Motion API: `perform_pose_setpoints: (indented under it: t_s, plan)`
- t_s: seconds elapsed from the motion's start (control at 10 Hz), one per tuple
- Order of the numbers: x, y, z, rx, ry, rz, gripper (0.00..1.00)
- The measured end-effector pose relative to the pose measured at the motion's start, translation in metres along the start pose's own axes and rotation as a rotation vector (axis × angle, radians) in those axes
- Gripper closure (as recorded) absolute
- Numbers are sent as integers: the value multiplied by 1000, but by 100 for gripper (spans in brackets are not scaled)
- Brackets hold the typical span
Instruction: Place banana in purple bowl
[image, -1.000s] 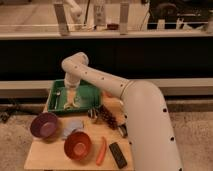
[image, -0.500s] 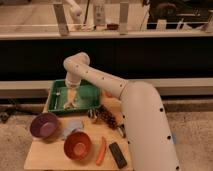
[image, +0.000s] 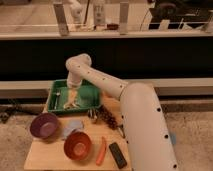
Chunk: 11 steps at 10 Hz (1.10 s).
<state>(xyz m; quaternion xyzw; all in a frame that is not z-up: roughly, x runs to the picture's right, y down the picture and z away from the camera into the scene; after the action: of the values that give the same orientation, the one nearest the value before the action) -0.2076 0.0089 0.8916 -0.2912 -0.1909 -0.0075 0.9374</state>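
My gripper (image: 72, 98) hangs from the white arm, above the green tray (image: 89, 93) at the table's back left. A pale yellow-cream elongated shape, which looks like the banana (image: 69, 104), lies in the tray below the gripper's tips. I cannot tell whether it is held. The purple bowl (image: 44, 125) stands on the wooden table in front of the tray, to the gripper's front left, with nothing in it.
An orange-brown bowl (image: 77, 145) stands at the front, with a long orange-red stick (image: 101, 150) and a black flat object (image: 118, 154) to its right. A pale blue cloth (image: 73, 127) lies between the bowls. Dark grapes (image: 107, 118) lie by the tray's right corner.
The arm's upper joint has shifted slightly to the right. The gripper stays low over the green tray in nearly the same spot.
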Motion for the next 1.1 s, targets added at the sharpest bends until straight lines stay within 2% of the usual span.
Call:
perform_pose_setpoints:
  t_s: [0.1,0.3,0.4,0.6,0.7,0.8,0.9,1.0,1.1]
  plan:
    - [1,0,2,-1,4,-3,20]
    - [-2,1,0,-6,20,-119,20]
    - [-3,3,-2,-4,36,-247,20]
    - [-6,6,-2,15,69,-419,20]
    - [-9,9,0,16,67,-490,20]
    - [-9,13,1,15,61,-600,20]
    - [-10,15,1,11,59,-706,20]
    - [-13,18,3,2,62,-779,20]
    - [-12,21,5,-27,78,-862,20]
